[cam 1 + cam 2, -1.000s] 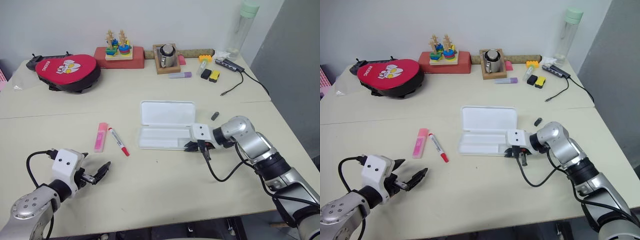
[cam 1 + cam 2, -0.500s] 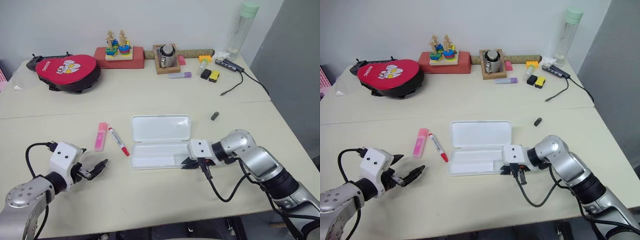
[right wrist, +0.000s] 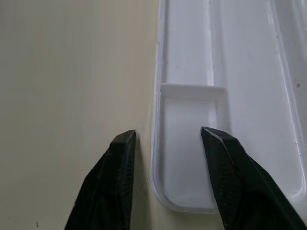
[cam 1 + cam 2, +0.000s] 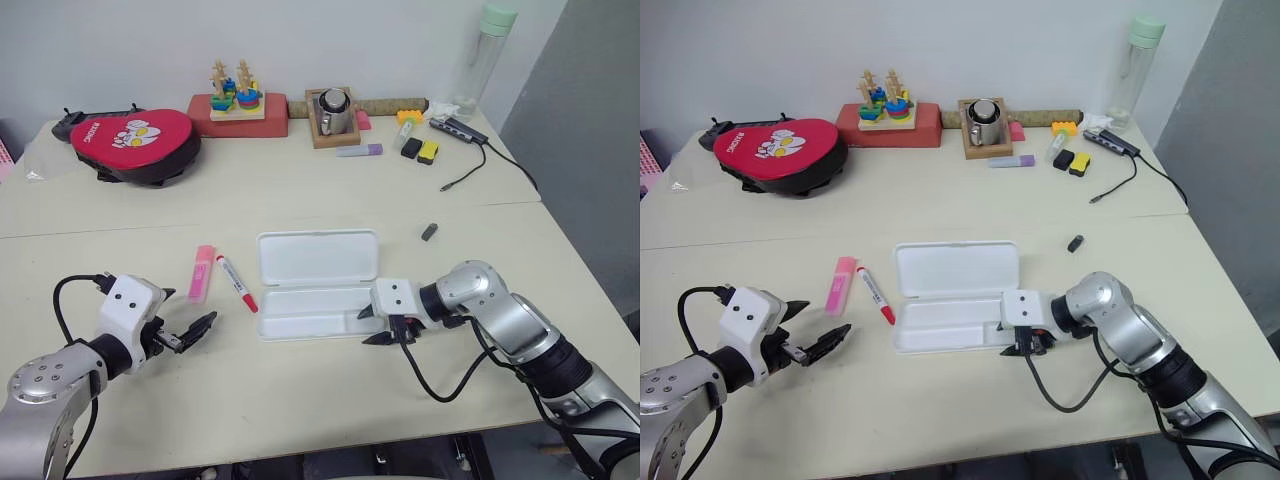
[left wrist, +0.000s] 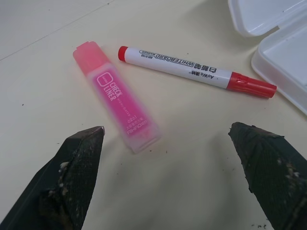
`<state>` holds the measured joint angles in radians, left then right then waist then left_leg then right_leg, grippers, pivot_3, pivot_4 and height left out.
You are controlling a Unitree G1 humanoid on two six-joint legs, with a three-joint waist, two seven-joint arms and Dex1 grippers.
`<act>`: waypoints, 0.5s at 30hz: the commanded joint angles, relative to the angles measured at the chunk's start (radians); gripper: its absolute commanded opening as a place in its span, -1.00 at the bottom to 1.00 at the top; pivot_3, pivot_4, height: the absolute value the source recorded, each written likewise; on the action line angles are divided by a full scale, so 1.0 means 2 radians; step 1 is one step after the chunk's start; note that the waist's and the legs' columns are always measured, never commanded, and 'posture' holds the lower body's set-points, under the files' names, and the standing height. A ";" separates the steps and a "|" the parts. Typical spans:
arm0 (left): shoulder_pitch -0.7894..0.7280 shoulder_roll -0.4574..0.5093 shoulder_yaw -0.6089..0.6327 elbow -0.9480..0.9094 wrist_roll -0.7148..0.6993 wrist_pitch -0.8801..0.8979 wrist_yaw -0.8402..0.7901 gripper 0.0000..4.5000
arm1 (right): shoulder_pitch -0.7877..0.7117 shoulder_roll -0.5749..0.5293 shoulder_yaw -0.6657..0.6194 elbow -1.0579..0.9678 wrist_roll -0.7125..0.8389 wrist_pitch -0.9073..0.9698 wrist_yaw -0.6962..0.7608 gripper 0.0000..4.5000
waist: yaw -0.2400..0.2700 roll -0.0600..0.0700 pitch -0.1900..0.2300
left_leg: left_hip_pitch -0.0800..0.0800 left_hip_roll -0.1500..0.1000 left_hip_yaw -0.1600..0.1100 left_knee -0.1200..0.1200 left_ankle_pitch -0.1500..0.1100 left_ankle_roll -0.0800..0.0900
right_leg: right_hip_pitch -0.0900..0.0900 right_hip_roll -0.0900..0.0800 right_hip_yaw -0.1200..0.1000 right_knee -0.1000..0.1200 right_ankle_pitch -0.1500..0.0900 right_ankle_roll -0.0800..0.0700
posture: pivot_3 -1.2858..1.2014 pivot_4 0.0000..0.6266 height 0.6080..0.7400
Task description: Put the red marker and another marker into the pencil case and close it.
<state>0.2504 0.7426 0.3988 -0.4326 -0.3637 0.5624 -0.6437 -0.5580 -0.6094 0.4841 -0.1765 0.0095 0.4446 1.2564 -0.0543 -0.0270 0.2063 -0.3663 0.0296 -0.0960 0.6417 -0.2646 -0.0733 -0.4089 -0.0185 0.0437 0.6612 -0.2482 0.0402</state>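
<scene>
Even, bright indoor light falls from above on the cream table [image 4: 300, 400], leaving only soft, short shadows. No harsh glare. Head views are sharp throughout; in wrist views the near black fingertips [image 5: 72, 177] look slightly soft.

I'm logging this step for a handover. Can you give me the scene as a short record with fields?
pencil case: open on table, tray holds nothing
red marker: on table, left of case
pink highlighter: beside red marker
left pincer: open, near both markers
right pincer: open, astride the tray's rim
</scene>
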 commanded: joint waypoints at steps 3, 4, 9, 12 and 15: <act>-0.012 0.007 0.011 -0.021 0.000 0.002 0.003 1.00 | -0.017 -0.031 -0.048 -0.049 0.049 0.015 0.029 0.13 | 0.000 0.000 0.000 | 0.000 0.000 0.000 0.000 0.000 0.000 | 0.000 0.000 0.000 0.000 0.000 0.000 | 0.03 -0.52 1.00; -0.013 0.011 0.014 -0.035 -0.004 0.009 0.002 1.00 | -0.026 -0.040 -0.063 -0.054 0.066 0.024 0.039 0.13 | 0.001 0.000 0.000 | 0.000 0.000 0.000 0.000 0.000 0.000 | 0.000 0.000 0.000 0.000 0.000 0.000 | 0.03 -0.52 1.00; -0.005 0.021 0.018 -0.079 -0.019 0.048 -0.003 1.00 | -0.044 -0.071 -0.101 -0.073 0.126 0.054 0.070 0.13 | 0.002 0.000 0.000 | 0.000 0.000 0.000 0.000 0.000 0.000 | 0.000 0.000 0.000 0.000 0.000 0.000 | 0.03 -0.52 1.00; -0.025 0.012 0.012 -0.085 -0.021 0.089 0.031 1.00 | -0.051 -0.068 -0.109 -0.074 0.141 0.064 0.062 0.13 | 0.002 0.000 0.000 | 0.000 0.000 0.000 0.000 0.000 0.000 | 0.000 0.000 0.000 0.000 0.000 0.000 | 0.03 -0.52 1.00; -0.057 -0.010 -0.006 -0.095 -0.023 0.127 0.071 1.00 | -0.057 -0.059 -0.112 -0.071 0.146 0.069 0.047 0.13 | 0.002 0.000 0.000 | 0.000 0.000 0.000 0.000 0.000 0.000 | 0.000 0.000 0.000 0.000 0.000 0.000 | 0.03 -0.52 1.00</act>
<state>0.1934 0.7559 0.4019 -0.5743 -0.4004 0.7403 -0.5862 -0.6430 -0.7408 0.2929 -0.2958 0.2698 0.5695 1.3730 -0.0510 -0.0270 0.2065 -0.3664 0.0297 -0.0965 0.6415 -0.2646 -0.0732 -0.4088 -0.0184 0.0433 0.6612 -0.2481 0.0403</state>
